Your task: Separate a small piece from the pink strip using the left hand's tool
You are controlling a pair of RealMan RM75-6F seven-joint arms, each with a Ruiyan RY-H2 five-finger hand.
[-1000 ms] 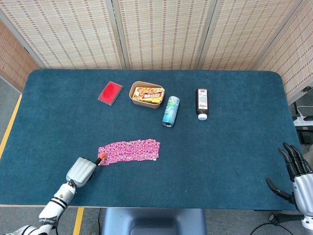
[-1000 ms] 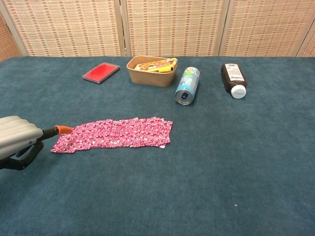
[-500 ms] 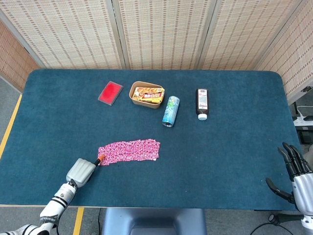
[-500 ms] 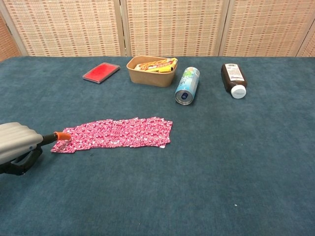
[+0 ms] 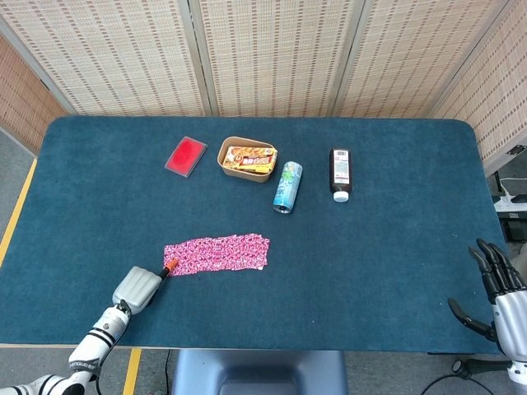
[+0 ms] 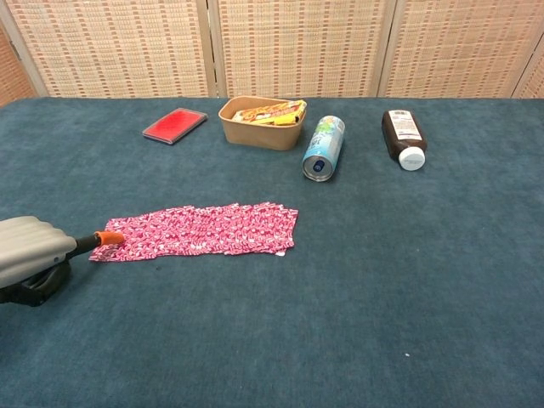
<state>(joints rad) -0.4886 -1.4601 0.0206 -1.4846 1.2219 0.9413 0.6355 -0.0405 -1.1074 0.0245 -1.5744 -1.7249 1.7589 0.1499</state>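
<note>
Pink paper strip with a speckled pattern lies flat on the blue tabletop, near the front left. The grey left hand stretches out a black finger with an orange tip, and the tip touches the strip's left end (likely so it can separate a bit there). Its other fingers are bent under the hand. The black right hand waits far away, fingers apart, holding nothing. No small piece looks separate yet.
</note>
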